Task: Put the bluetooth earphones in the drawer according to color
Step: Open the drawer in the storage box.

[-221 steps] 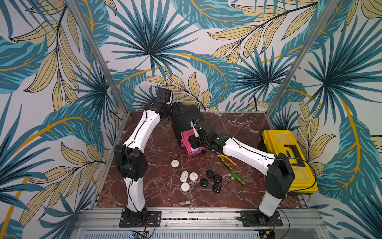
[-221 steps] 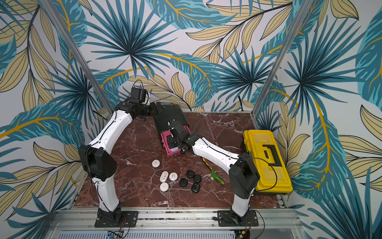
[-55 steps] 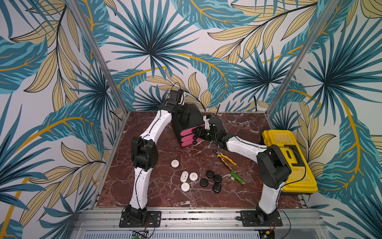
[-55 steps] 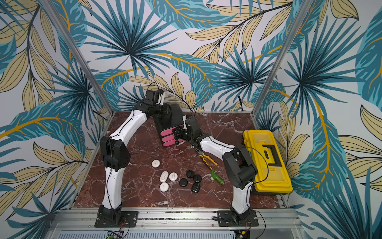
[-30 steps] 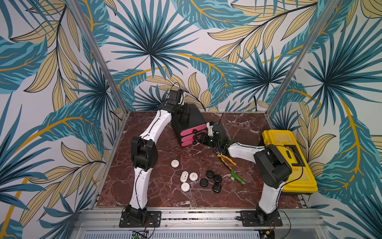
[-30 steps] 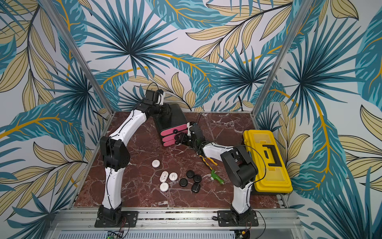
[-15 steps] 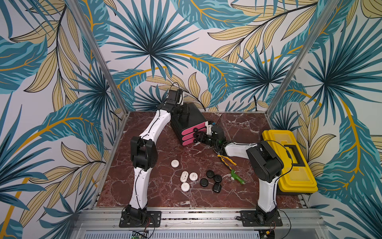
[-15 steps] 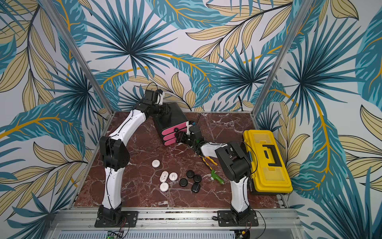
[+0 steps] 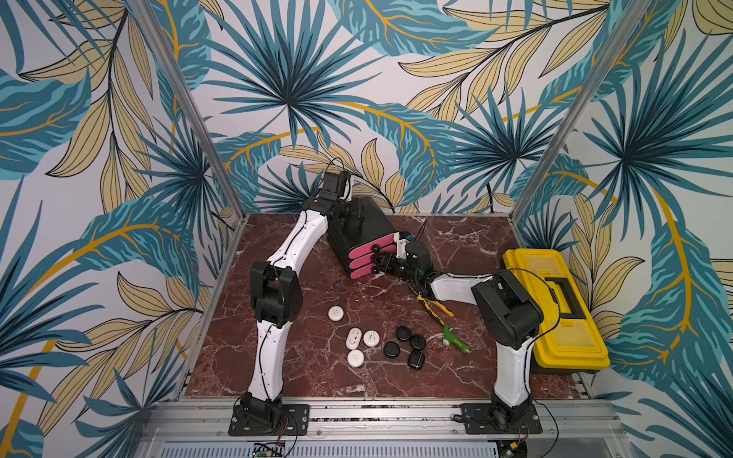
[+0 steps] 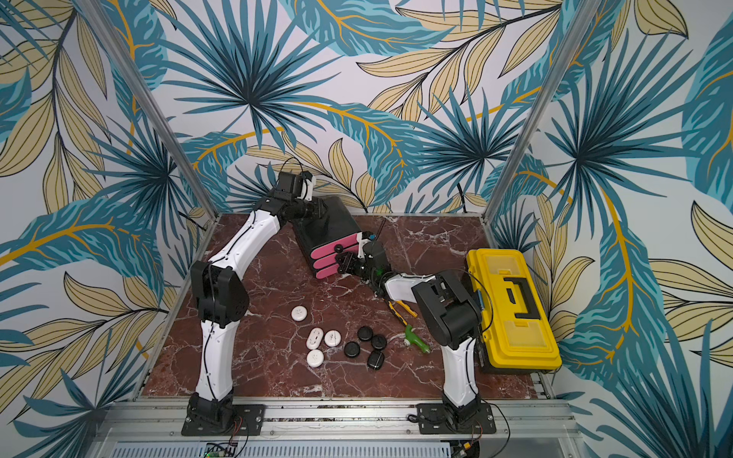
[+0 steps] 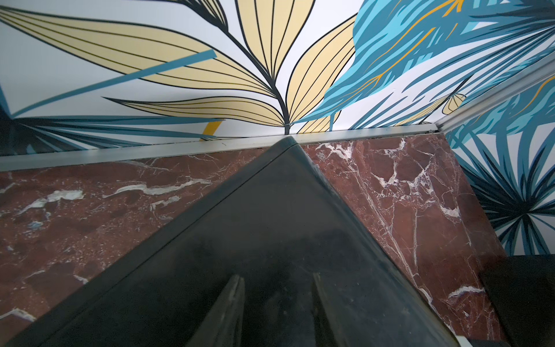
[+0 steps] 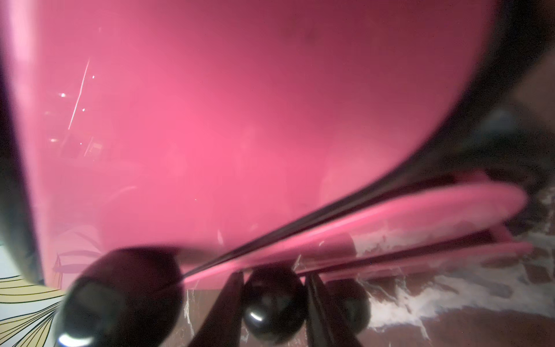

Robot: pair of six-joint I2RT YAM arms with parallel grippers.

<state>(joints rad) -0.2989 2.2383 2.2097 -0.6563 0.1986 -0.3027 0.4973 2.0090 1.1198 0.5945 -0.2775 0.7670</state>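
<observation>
The drawer [image 9: 363, 232], a black cabinet with three pink fronts, stands at the back of the table. My right gripper [image 9: 379, 265] is at its front and is shut on the middle knob [image 12: 274, 312]. The knob sits between both fingers [image 12: 231, 303]. My left gripper [image 9: 344, 210] lies on the cabinet's black top [image 11: 270, 225]. Its jaws stand a little apart with nothing between them. Several white earphones [image 9: 336, 313] and several black earphones [image 9: 403, 333] lie loose near the table's middle, seen in both top views [image 10: 298, 313].
A yellow toolbox [image 9: 555, 309] stands along the right edge. Yellow-handled pliers [image 9: 434, 307] and a green plastic tool [image 9: 454, 341] lie under my right forearm, just right of the black cases. Patterned walls close in the back and sides.
My right gripper has moved in to the drawer front and its jaws have narrowed onto the middle knob. The drawer that stood pulled out seconds ago is pushed in. The left arm has moved to the right.
</observation>
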